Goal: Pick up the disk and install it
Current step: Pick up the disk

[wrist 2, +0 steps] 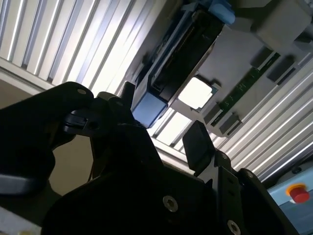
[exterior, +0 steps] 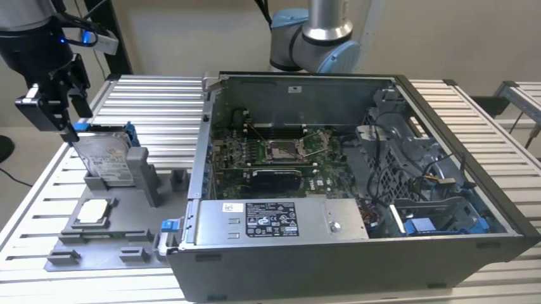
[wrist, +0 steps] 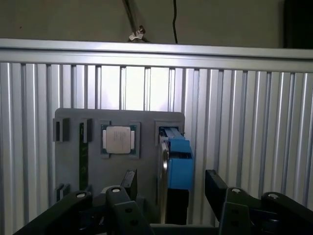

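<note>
Disk [exterior: 106, 158] of silver metal, a rectangular hard drive with a white printed label and a bright blue plastic carrier round its edges, stands upright on its narrow end in a slot of the flat grey plastic fixture plate [exterior: 101, 244]. The plate lies on the slatted aluminium table [exterior: 152, 107], toward the exterior view's left. In both wrist views the disk [wrist: 178, 164] [wrist 2: 149, 108] shows edge-on, with the blue carrier corner uppermost.

The black gripper [exterior: 70, 126] hangs over the disk's top end. In the first wrist view the gripper [wrist: 172, 186] has its two fingers [wrist: 129, 183] spread wide, one on each side of the disk, with a gap showing on both sides. In the second wrist view the gripper [wrist 2: 163, 120] has one finger just beside the blue corner and the other finger [wrist 2: 198, 144] apart from it. It grips nothing.

A grey upright post [exterior: 139, 168] of the fixture stands just beside the disk. A small flat square silver chip [exterior: 93, 212] [wrist: 119, 139] lies in its own recess near it. The open dark grey computer case [exterior: 338, 259] sits to the exterior view's right, with its side wall right beside the fixture.
</note>
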Controlling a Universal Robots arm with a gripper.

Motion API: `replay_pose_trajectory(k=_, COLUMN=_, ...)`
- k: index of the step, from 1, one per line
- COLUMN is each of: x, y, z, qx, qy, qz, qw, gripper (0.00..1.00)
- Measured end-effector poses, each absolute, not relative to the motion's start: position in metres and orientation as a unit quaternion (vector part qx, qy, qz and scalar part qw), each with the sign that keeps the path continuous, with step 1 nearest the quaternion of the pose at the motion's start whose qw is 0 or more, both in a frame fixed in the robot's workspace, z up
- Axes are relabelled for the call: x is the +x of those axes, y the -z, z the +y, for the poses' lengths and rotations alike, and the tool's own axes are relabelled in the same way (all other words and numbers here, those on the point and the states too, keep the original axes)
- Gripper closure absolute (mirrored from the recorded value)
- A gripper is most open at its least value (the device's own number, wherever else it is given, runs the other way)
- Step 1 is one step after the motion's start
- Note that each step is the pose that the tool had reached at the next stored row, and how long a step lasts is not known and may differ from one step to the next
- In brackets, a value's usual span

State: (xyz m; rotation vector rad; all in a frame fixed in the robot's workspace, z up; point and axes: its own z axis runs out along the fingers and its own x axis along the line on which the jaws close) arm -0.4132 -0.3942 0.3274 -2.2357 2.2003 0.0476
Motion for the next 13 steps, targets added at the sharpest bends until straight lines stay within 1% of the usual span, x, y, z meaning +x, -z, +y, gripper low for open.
replay_pose_trajectory(k=13, x=-0.413, y=-0.307, z=-0.394, qx=-0.713, qy=-0.015, qz=0.701, qw=0.002, gripper=0.0)
